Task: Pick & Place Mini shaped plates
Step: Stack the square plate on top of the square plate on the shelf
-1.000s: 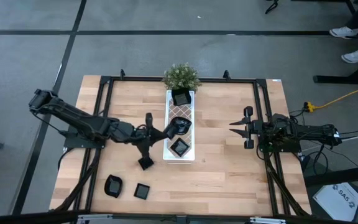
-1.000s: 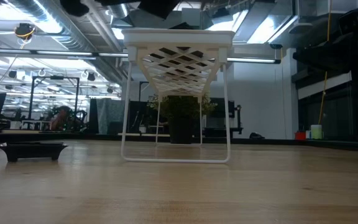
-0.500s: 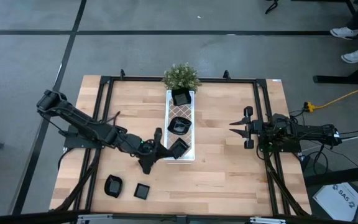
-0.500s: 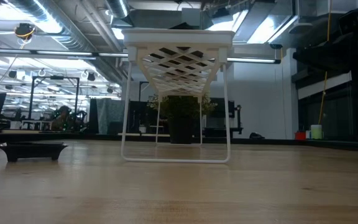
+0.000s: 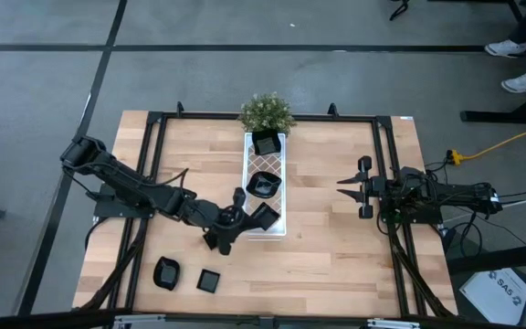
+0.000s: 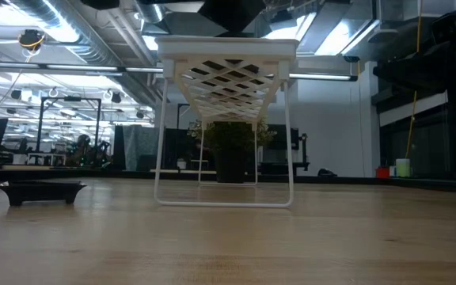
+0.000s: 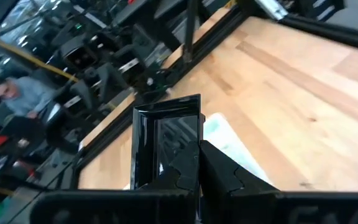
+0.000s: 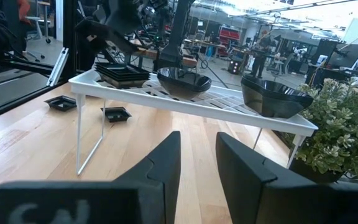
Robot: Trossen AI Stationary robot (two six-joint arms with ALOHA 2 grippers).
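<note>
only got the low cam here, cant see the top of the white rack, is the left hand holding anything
Observer: Yes. The left hand grips a square plate, tilted, over the near end of the white lattice tray.
Operator: anything else up on that tray
Observer: Two deeper black ones sit on it: a middle dish and a far dish beside the potted plant.
Operator: and the right hand
Observer: The right hand waits open and empty, off to the tray's right.
</note>
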